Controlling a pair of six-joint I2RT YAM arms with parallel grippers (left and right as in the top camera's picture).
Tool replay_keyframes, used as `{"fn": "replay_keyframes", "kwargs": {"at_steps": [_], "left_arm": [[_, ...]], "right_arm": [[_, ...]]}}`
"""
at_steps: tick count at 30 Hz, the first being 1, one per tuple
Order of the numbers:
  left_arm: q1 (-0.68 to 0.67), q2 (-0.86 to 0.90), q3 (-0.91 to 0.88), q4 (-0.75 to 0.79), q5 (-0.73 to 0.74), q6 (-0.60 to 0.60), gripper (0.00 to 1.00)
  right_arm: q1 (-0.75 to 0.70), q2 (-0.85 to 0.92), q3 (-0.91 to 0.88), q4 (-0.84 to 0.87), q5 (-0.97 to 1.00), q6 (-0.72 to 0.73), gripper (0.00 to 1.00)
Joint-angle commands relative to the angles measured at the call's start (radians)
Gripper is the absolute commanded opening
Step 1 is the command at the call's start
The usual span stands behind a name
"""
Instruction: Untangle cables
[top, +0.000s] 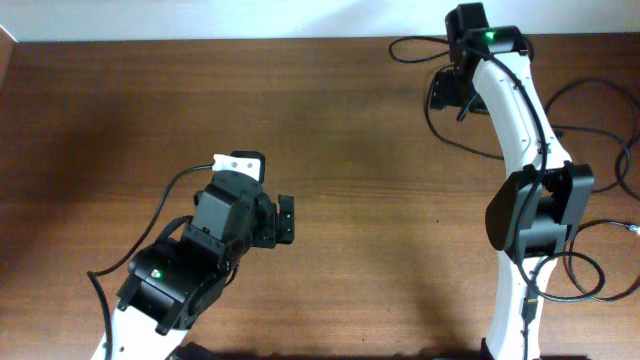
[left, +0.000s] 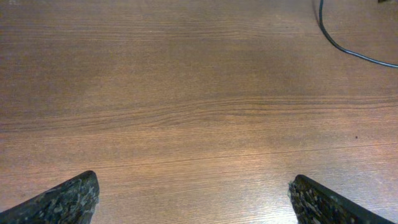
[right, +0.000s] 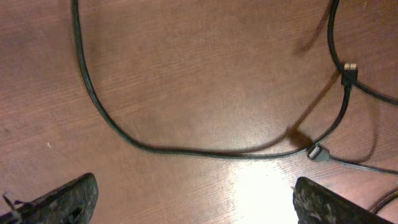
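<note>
My left gripper (top: 284, 220) hangs over the middle of the table (top: 120, 120), toward its near edge. The jaws are spread wide, and my wrist camera shows only bare wood between the two fingertips (left: 68, 199). One black strand (left: 336, 45) curves across the table in the top right corner of that view, well apart from my fingers. My right gripper (top: 452, 92) is stretched out to the far right part of the table. Its jaws are also wide apart and grip nothing. The cables (right: 186, 151) lie on the table beneath it, with one connector end raised off the wood. One long cord sweeps down from the far side and runs across the wood past a small plug (right: 316, 151) to a metal-tipped connector, and from the plug a thinner lead carries on toward the table's right edge. A second cord comes down from the far side and passes behind the metal-tipped connector (right: 350, 67) just above that plug. From overhead, more thin black loops (top: 600, 100) lie along the right edge of the table, though I cannot tell there which strand is which.
</note>
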Motion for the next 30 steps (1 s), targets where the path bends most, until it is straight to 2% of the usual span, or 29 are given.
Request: {"fn": "replay_keyframes", "kwargs": {"at_steps": [1, 6, 11, 17, 21, 23, 27, 30], "left_arm": [[0.001, -0.002, 0.009, 0.002, -0.014, -0.016, 0.99], [0.001, -0.002, 0.009, 0.002, -0.014, -0.016, 0.99], [0.001, -0.002, 0.009, 0.002, -0.014, -0.016, 0.99], [0.001, -0.002, 0.009, 0.002, -0.014, -0.016, 0.99], [0.001, -0.002, 0.009, 0.002, -0.014, -0.016, 0.99], [0.001, -0.002, 0.009, 0.002, -0.014, -0.016, 0.99], [0.001, -0.002, 0.009, 0.002, -0.014, -0.016, 0.99], [0.001, -0.002, 0.009, 0.002, -0.014, -0.016, 0.99]], "right_arm": [[-0.010, 0.011, 0.009, -0.074, -0.016, 0.001, 0.99], [-0.011, 0.014, -0.060, -0.185, -0.098, 0.001, 0.99], [-0.008, 0.014, -0.182, -0.184, -0.145, 0.002, 0.99], [-0.008, -0.065, -0.222, -0.233, -0.135, 0.015, 0.99], [-0.008, -0.322, -0.474, -0.160, -0.127, 0.017, 0.99], [-0.008, -0.491, -0.665, -0.069, -0.175, 0.019, 0.99], [-0.008, -0.913, -1.107, 0.252, -0.315, 0.062, 0.99], [-0.008, -1.033, -1.233, 0.346, -0.314, 0.069, 0.99]]}}
